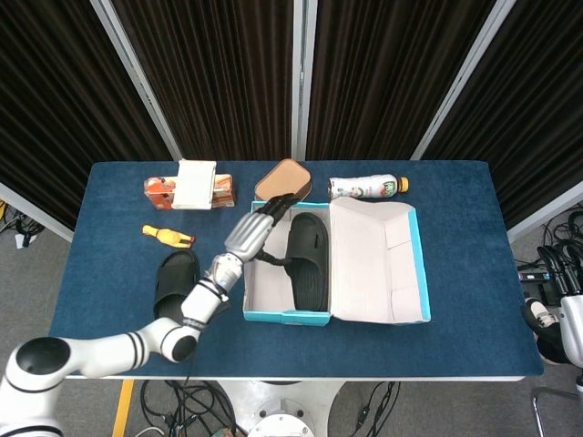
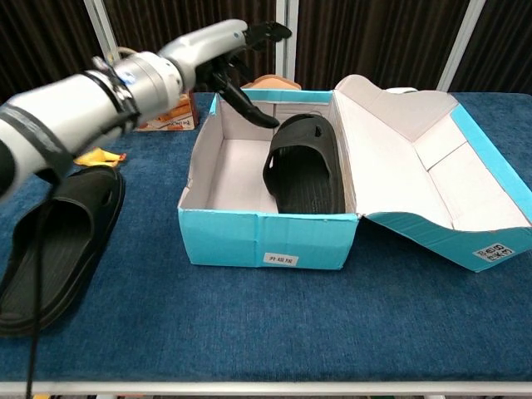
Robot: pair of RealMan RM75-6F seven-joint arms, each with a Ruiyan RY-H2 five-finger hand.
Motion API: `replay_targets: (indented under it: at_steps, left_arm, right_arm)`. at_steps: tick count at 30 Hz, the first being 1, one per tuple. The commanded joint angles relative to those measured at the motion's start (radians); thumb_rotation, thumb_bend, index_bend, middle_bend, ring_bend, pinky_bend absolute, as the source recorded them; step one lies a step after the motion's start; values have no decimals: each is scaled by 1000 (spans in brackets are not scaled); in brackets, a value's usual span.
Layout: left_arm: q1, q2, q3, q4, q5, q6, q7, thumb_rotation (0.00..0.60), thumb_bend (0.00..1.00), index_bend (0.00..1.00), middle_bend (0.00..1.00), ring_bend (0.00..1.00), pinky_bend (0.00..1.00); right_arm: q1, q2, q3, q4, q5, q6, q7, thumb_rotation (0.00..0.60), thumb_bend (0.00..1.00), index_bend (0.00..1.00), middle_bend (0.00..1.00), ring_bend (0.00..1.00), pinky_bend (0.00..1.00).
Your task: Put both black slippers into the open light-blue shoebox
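The light-blue shoebox (image 1: 275, 316) (image 2: 266, 237) stands open at mid-table, its lid (image 1: 378, 264) folded out to the right. One black slipper (image 1: 308, 259) (image 2: 305, 162) lies inside, against the box's right side. The other black slipper (image 1: 171, 284) (image 2: 54, 245) lies on the blue cloth left of the box, partly hidden by my forearm in the head view. My left hand (image 1: 258, 228) (image 2: 229, 54) hovers above the box's back left corner, fingers spread, holding nothing. My right hand shows at the right edge of the head view.
Along the back edge stand an orange snack box (image 1: 189, 188) with a white carton on top, a brown oval lid (image 1: 283, 180) and a lying bottle (image 1: 366, 187). A yellow rubber toy (image 1: 167, 236) (image 2: 104, 155) lies behind the loose slipper.
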Motion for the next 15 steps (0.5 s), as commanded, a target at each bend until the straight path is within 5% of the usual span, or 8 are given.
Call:
replay_targets:
  at_steps: [1, 8, 15]
  left_arm:
    - [97, 309, 44, -287, -147, -40, 226, 600, 0, 57, 0, 85, 326]
    - [168, 504, 124, -443, -286, -40, 307, 600, 0, 74, 0, 442, 563]
    - [186, 503, 234, -436, -363, -91, 365, 600, 0, 73, 0, 497, 605]
  right_arm:
    - [3, -2, 1, 4, -3, -2, 4, 600, 141, 0, 113, 0, 120]
    - [9, -11, -1, 21, -3, -12, 20, 600, 141, 0, 113, 0, 120]
    - [16, -18, -2, 35, -1, -24, 34, 600, 141, 0, 113, 0, 120]
